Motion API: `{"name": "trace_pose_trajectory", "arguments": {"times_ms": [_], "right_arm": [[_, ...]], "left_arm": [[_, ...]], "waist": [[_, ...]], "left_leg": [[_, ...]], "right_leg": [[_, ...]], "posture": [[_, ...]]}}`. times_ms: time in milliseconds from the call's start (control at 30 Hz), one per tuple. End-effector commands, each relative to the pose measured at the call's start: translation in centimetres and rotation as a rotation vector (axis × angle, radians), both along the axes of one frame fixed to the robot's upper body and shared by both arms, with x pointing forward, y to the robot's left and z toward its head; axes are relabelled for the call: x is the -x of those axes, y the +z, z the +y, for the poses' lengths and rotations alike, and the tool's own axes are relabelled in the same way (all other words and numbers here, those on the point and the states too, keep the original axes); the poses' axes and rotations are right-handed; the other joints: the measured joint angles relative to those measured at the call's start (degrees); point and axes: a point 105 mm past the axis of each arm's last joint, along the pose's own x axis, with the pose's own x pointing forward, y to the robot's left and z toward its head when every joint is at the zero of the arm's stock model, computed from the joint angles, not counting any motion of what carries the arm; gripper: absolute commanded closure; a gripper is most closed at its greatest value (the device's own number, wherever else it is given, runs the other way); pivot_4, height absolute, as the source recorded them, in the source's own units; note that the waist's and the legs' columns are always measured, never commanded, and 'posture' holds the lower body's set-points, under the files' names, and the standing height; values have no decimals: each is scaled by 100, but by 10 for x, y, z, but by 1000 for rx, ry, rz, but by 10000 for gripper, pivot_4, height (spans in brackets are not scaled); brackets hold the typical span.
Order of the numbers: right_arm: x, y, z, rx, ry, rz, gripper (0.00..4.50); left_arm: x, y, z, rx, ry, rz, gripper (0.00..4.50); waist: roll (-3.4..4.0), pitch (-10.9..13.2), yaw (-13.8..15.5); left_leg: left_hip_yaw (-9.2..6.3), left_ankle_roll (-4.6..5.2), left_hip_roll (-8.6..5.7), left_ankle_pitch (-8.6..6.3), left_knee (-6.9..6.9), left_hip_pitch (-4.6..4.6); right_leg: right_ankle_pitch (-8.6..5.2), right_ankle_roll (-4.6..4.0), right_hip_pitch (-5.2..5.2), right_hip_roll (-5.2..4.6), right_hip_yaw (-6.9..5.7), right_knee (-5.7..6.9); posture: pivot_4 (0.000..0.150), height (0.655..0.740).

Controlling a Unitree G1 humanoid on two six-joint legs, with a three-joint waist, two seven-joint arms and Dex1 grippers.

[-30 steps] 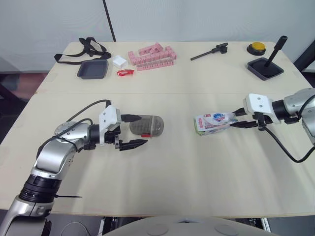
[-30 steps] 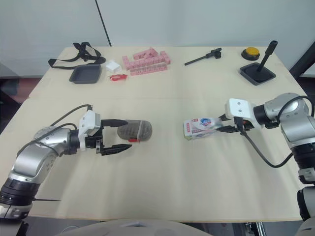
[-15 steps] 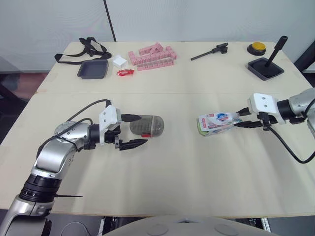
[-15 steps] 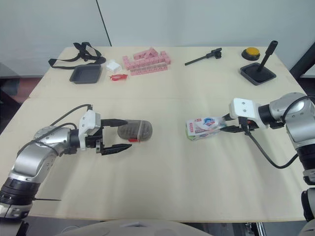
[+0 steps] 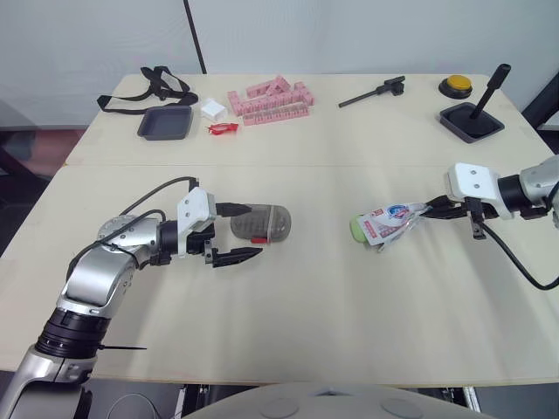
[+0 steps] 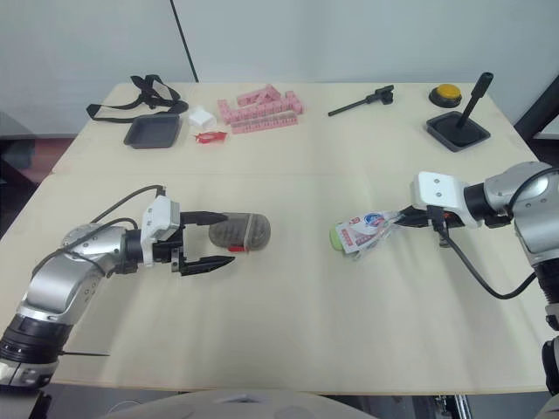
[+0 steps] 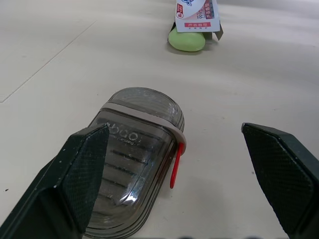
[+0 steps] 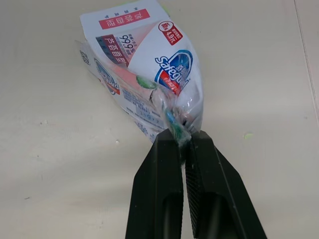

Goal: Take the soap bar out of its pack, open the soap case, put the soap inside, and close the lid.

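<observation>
You are working in a robotics test lab. Identify it by the following features.

1. Two pale, plain-topped benches (image 5: pixel 332 144) stand pushed edge to edge in front of a plain light wall (image 5: pixel 349 35). A dark pole (image 5: pixel 194 35) runs up that wall.
2. An unrelated set of props lies along the far bench:
   - a black tray (image 5: pixel 164 123)
   - a black strap (image 5: pixel 153 83)
   - rows of pink blocks (image 5: pixel 269 98)
   - a white cube (image 5: pixel 212 109)
   - a red clip (image 5: pixel 222 128)
   - a black rod-shaped tool (image 5: pixel 373 91)
3. At the far right corner sits a yellow push-button (image 5: pixel 454 85) on a dark base. Near it, a black dish (image 5: pixel 472 122) holds a tilted black stick (image 5: pixel 491 85).
</observation>
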Motion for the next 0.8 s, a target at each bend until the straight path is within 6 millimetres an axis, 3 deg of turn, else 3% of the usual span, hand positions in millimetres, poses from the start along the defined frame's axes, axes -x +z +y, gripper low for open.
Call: {"name": "trace_pose_trajectory", "arguments": {"times_ms": [33, 500, 800], "right_arm": [[-1, 15, -6, 2, -16, -56, 44785], [6, 37, -16, -2, -93, -74, 44785], [17, 49, -53, 20, -196, -55, 44785]], "left_arm": [[-1, 6, 0, -3, -11, -33, 0], [0, 6, 0, 3, -16, -24, 0], [0, 5, 2, -1, -23, -20, 0]], "waist": [[0, 0, 0], [-1, 0, 35], [-1, 1, 77]], "left_leg": [[0, 0, 0, 0, 0, 0], [0, 0, 2, 0, 0, 0], [2, 0, 2, 0, 0, 1]], "right_leg": [[0, 0, 0, 0, 0, 0], [0, 0, 1, 1, 0, -1], [0, 0, 1, 0, 1, -1]], "posture": [[1500, 7109], [1500, 7109], [1500, 7109]]}}
